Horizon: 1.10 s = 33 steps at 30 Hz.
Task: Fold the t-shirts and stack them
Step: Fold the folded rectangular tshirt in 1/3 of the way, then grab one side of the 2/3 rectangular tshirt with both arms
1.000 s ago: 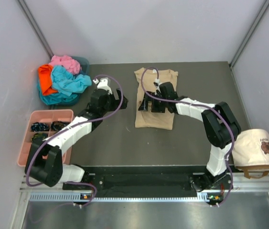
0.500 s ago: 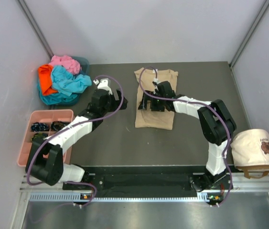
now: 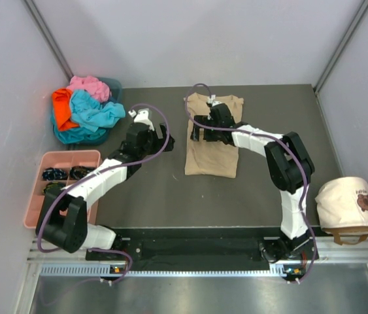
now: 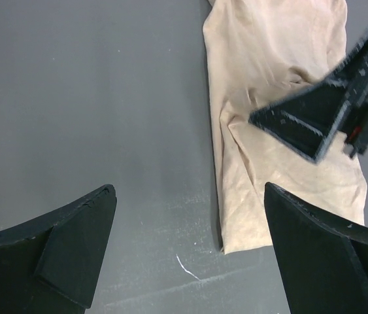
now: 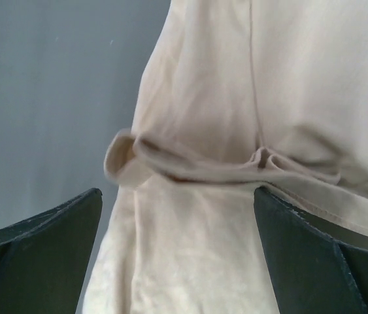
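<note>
Your right gripper (image 3: 199,129), jaws wide and empty, hung over the puckered left edge of the tan t-shirt (image 3: 213,157) lying mid-table, seemingly placed to pinch that ridge; your left gripper (image 4: 189,191), likewise released, hovered over bare table (image 3: 170,190) just beside it

Left arm (image 3: 99,182): elbow folded back low beside its base, forearm running diagonally up and to the right, wrist pitched down. Left gripper (image 3: 163,139) has its jaws spread fully, empty. Right arm (image 3: 255,139): upper link rises from the base, elbow high on the right side, forearm stretched out to the left. Right gripper (image 3: 198,131) is also fully spread, fingers aimed left and downward. The grippers face each other, near but apart. The left wrist view has the right gripper's finger at upper right.
</note>
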Each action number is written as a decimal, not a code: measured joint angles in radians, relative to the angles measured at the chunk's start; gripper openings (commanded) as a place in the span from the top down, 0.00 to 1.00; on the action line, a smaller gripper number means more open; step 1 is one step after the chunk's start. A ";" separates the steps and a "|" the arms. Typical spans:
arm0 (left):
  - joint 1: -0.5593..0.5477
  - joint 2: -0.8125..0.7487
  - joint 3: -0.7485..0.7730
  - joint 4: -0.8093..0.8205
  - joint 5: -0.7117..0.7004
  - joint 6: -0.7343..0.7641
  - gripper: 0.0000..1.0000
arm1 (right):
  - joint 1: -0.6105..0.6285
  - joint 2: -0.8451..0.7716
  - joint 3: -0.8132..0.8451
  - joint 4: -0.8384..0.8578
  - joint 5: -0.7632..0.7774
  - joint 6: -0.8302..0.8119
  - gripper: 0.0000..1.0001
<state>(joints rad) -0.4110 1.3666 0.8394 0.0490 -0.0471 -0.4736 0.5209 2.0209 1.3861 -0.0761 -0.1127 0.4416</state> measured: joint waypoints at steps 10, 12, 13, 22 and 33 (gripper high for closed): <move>0.000 0.000 0.000 -0.017 0.000 0.000 0.01 | 0.000 0.069 0.109 0.036 0.193 -0.095 0.01; 0.000 0.000 0.000 -0.020 0.000 0.000 0.01 | 0.000 0.068 0.108 0.055 0.245 -0.109 0.01; 0.000 0.000 0.000 -0.020 0.001 0.000 0.01 | 0.000 0.063 0.105 0.064 0.275 -0.113 0.01; -0.013 0.000 -0.058 -0.004 0.088 -0.028 0.02 | 0.000 -0.256 -0.116 0.002 0.468 -0.071 0.01; -0.192 0.080 -0.205 0.068 0.104 -0.064 0.13 | 0.000 -0.699 -0.594 -0.187 0.447 0.130 0.19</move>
<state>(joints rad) -0.6033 1.4471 0.6346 0.1169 0.0570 -0.5373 0.5213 1.3220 0.7921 -0.2630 0.3340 0.5720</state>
